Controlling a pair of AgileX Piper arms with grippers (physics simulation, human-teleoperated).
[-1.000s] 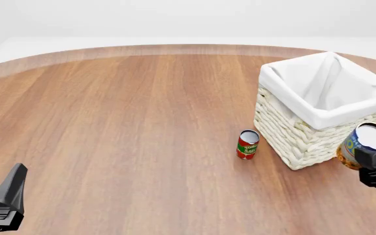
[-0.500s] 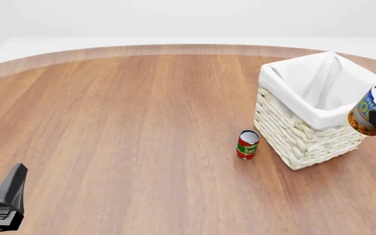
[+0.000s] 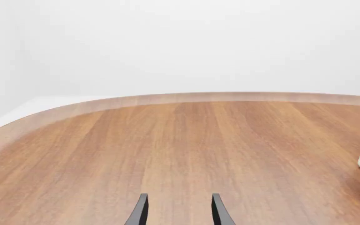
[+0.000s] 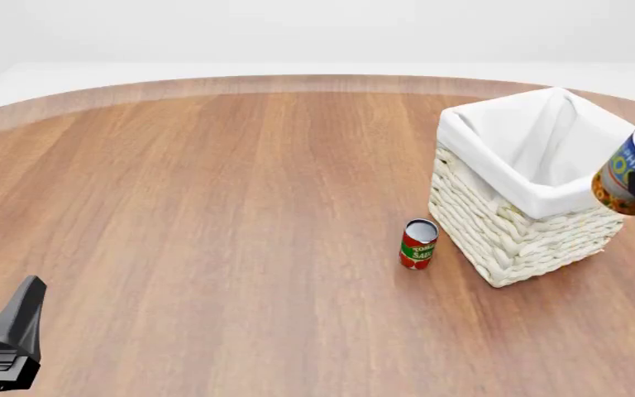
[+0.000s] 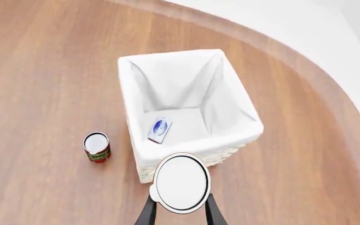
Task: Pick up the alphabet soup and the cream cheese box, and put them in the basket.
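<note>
The alphabet soup (image 4: 631, 170), a wide can with a blue and yellow label and a silver-white top, is held up off the table at the right edge of the front view, beside the near right corner of the basket and level with its rim. The right gripper (image 5: 178, 212) has its two dark fingers (image 5: 146, 213) closed on either side of the can, whose round pale lid (image 5: 181, 182) fills the space between them in the right wrist view; from there the can sits just short of the basket's near wall, not over its opening.

Nearest the camera on the other side, the left gripper (image 3: 178, 212) rests low at the bottom left corner of the front view, well apart from everything else. Its slim black fingers (image 3: 138, 212) stand apart with only bare wood between them, so the jaws are open and hold nothing.

Farther out on the brown wooden table (image 4: 207, 207), the slim red and green tomato sauce can (image 4: 418, 243) stands upright, just beside the basket's left wall but not touching it.

Beyond it stands the basket (image 4: 494, 227), large, square, of cream woven wicker, with a white cloth lining (image 4: 538, 198) folded over its rim. The right wrist view looks down into it: the cream cheese box (image 5: 160, 130), small, flat, blue and white, lies on the cloth floor, close to the wall on the red can's side.

The table's curved far edge meets a plain white backdrop.
</note>
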